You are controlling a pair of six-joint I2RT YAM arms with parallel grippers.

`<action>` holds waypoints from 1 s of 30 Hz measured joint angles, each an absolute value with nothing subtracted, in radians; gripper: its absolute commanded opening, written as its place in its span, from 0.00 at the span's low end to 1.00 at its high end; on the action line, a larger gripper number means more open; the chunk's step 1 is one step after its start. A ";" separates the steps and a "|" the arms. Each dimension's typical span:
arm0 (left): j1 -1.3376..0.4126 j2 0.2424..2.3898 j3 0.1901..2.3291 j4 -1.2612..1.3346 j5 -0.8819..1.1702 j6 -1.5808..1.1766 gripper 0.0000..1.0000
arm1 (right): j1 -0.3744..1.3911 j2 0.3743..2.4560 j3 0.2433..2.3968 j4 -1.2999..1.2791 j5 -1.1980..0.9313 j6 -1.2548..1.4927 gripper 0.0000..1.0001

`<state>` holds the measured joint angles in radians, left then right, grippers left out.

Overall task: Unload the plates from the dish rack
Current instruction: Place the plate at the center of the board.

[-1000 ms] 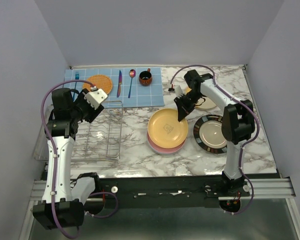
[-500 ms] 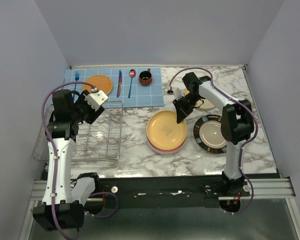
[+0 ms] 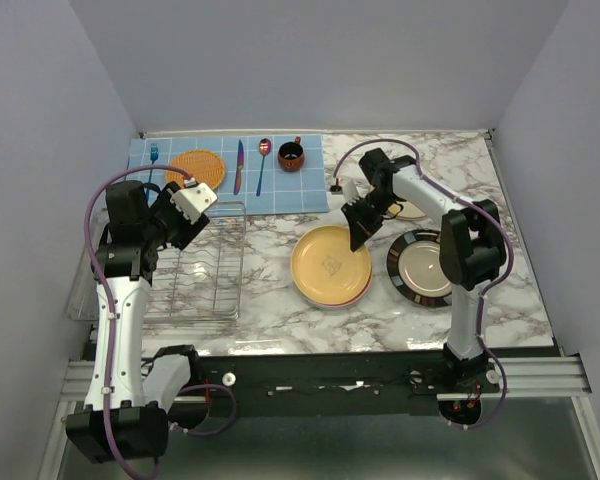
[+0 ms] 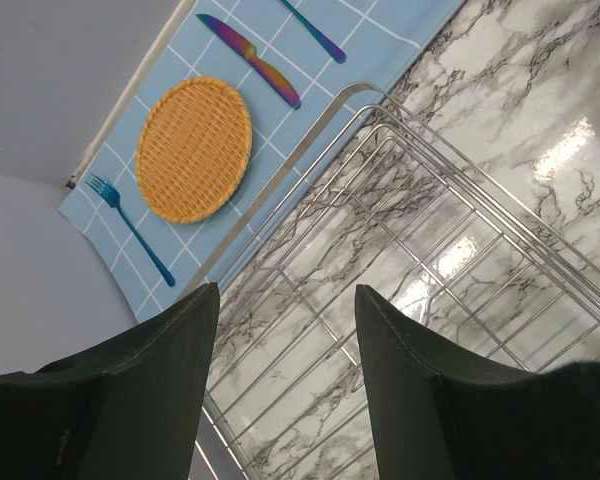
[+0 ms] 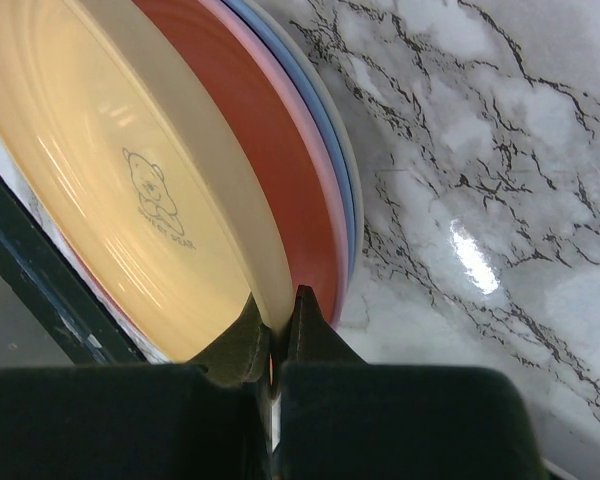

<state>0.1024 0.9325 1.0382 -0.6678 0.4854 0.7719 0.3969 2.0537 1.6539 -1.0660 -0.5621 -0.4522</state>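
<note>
My right gripper [image 3: 360,232] [image 5: 280,315] is shut on the back right rim of the yellow-orange plate [image 3: 330,265] [image 5: 130,150]. The plate lies tilted on a stack whose red, pink [image 5: 315,170] and blue [image 5: 340,150] edges show under it. A black-rimmed beige plate [image 3: 420,268] lies flat to the right, and a cream plate [image 3: 412,208] sits behind it, partly hidden by the arm. The dish rack [image 3: 205,270] [image 4: 400,230] holds no plates. Above its back left end my left gripper [image 3: 180,232] [image 4: 288,300] hangs open, with only wire and marble between its fingers.
A blue checked placemat [image 3: 310,190] [image 4: 380,40] at the back carries a woven orange disc [image 3: 197,166] [image 4: 193,148], a fork [image 4: 130,228], a knife [image 3: 239,166], a spoon [image 3: 263,163] and a dark red cup [image 3: 291,155]. Walls close the table on three sides.
The right gripper has shifted slightly left with the yellow-orange plate, which now covers more of the stack. The left arm has stayed put.
</note>
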 measured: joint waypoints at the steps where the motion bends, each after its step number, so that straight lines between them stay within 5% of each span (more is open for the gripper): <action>1: 0.102 0.933 1.037 -0.668 0.485 0.773 0.66 | 0.397 2.054 1.651 -1.066 -0.558 -0.452 0.02; 9: 0.102 0.933 1.037 -0.668 0.485 0.775 0.66 | 0.397 2.054 1.646 -1.068 -0.532 -0.453 0.07; 19: 0.102 0.933 1.037 -0.668 0.485 0.775 0.66 | 0.398 2.053 1.637 -1.070 -0.514 -0.442 0.52; 30: 0.097 0.933 1.037 -0.668 0.485 0.777 0.66 | 0.408 2.016 1.624 -1.068 -0.443 -0.432 0.56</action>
<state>0.0975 0.9325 1.0370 -0.6678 0.4854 0.7773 0.4080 2.0159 1.6238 -1.0676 -0.4431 -0.4320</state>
